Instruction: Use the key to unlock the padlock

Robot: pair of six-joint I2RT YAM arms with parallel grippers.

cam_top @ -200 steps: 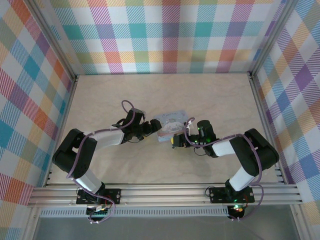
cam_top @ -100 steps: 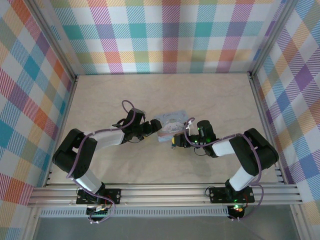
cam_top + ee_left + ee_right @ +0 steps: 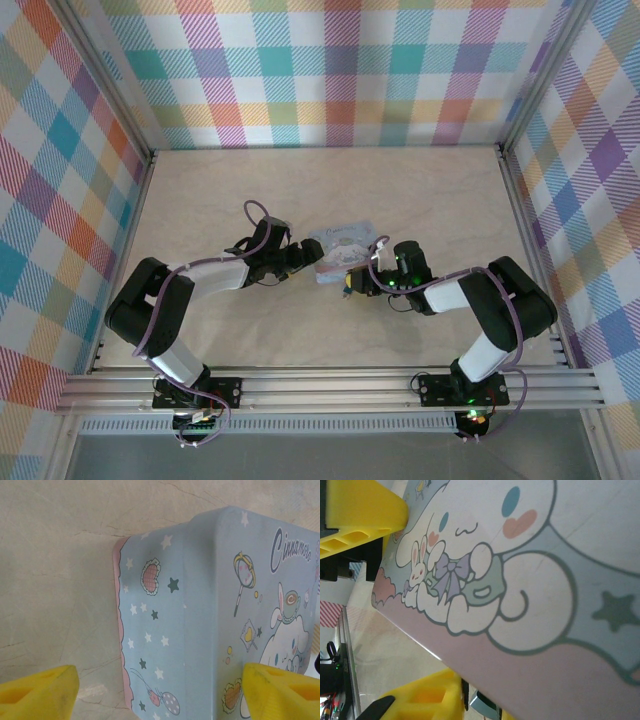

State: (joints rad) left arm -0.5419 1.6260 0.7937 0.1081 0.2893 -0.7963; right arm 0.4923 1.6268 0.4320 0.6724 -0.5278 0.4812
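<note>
No real change vs 1 s ago, both arms held position. Left tool (image 3: 306,258) was released, fingers (image 3: 37,692) either side of the tin's (image 3: 345,245) corner (one clear of it). Right tool (image 3: 347,284) was mostly closed at the tin's near edge. Teal bit under that edge was probably the padlock (image 3: 485,707). Tin sat mid-tabletop (image 3: 250,190).

Looking down on a pale, stone-look surface (image 3: 330,190). Seeing bright checked walls (image 3: 330,70) standing round three sides, and silver metal rails (image 3: 330,385) lying along the near edge.
</note>
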